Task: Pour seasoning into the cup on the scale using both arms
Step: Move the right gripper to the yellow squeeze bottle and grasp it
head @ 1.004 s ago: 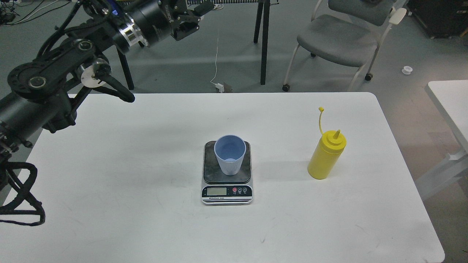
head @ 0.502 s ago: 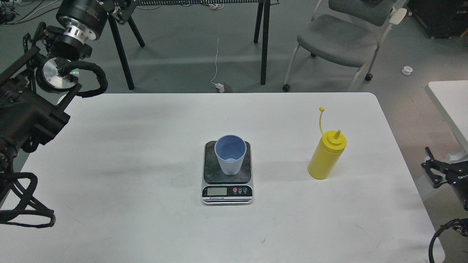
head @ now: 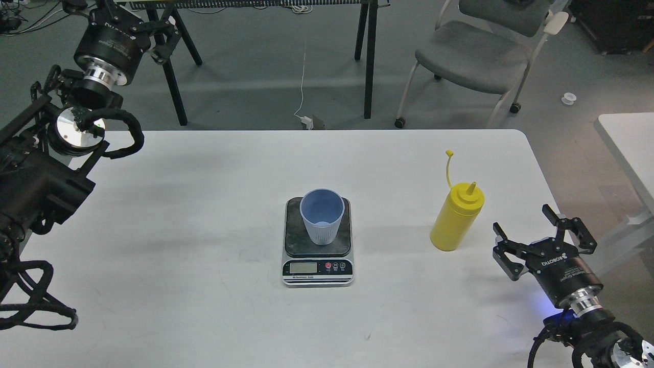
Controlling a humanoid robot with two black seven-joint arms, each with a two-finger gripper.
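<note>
Head view: cup (head: pixel 322 215) on scale (head: pixel 317 240), mid-table.
Right gripper (head: pixel 534 236) spread near seasoning (head: pixel 456 216), right edge; left gripper (head: pixel 134 19) state indiscernible.

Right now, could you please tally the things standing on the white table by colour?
Yellow: 1, the seasoning bottle
Pale blue: 1, the cup
Dark and silver: 1, the scale under the cup
Total: 3

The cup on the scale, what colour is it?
Pale blue, with a ribbed outside; the cup shows best in the head view.
</note>
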